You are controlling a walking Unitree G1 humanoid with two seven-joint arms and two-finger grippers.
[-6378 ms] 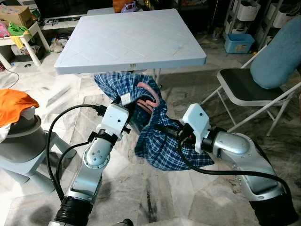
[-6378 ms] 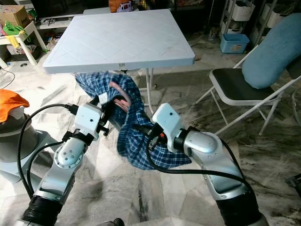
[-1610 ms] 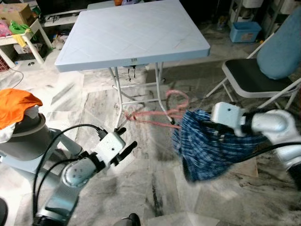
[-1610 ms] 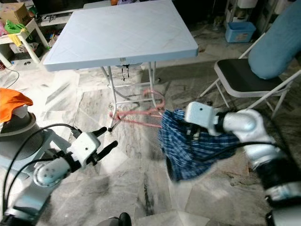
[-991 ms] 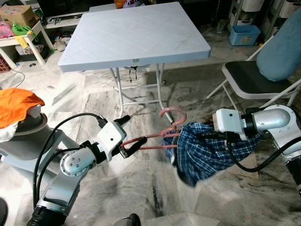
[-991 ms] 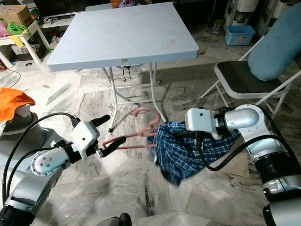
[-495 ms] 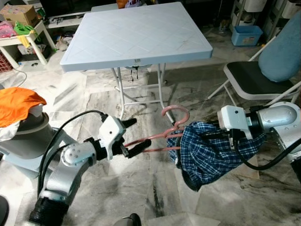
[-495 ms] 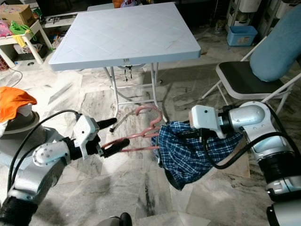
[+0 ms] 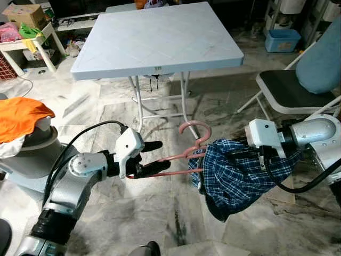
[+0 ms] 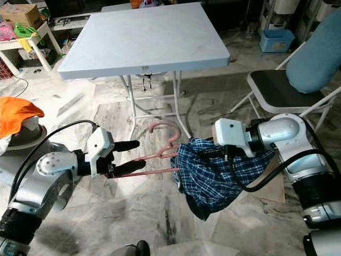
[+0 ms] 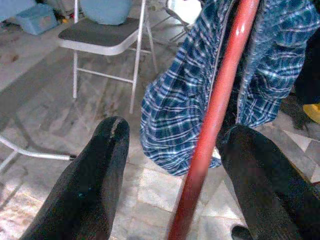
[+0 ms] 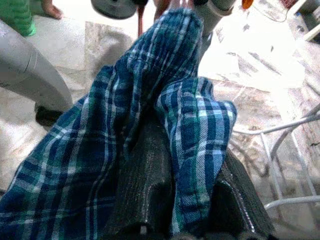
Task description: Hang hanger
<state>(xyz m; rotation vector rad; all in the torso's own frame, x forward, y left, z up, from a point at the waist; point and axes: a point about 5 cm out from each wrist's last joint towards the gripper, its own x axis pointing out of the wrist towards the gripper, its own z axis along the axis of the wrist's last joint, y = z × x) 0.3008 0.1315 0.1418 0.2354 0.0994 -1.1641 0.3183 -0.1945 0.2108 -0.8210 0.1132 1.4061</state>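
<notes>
Since a second ago the left gripper (image 9: 154, 158) has moved a little, its fingers spread around the hanger (image 9: 184, 154) bar. Right gripper (image 10: 213, 154) pinches the shirt (image 9: 234, 178) draped on the hanger's other end, above the floor (image 9: 160, 213) before the table (image 9: 160, 37).

Since the first frames you've moved the plaid shirt (image 9: 240, 170) to the right in front of the white table (image 9: 154, 40); it now hangs over the floor nearer the folding chair (image 9: 290, 96). Your left gripper (image 9: 152, 158), empty moments ago, now straddles the pink hanger (image 9: 184, 154), fingers (image 11: 92, 185) spread around its bar.
</notes>
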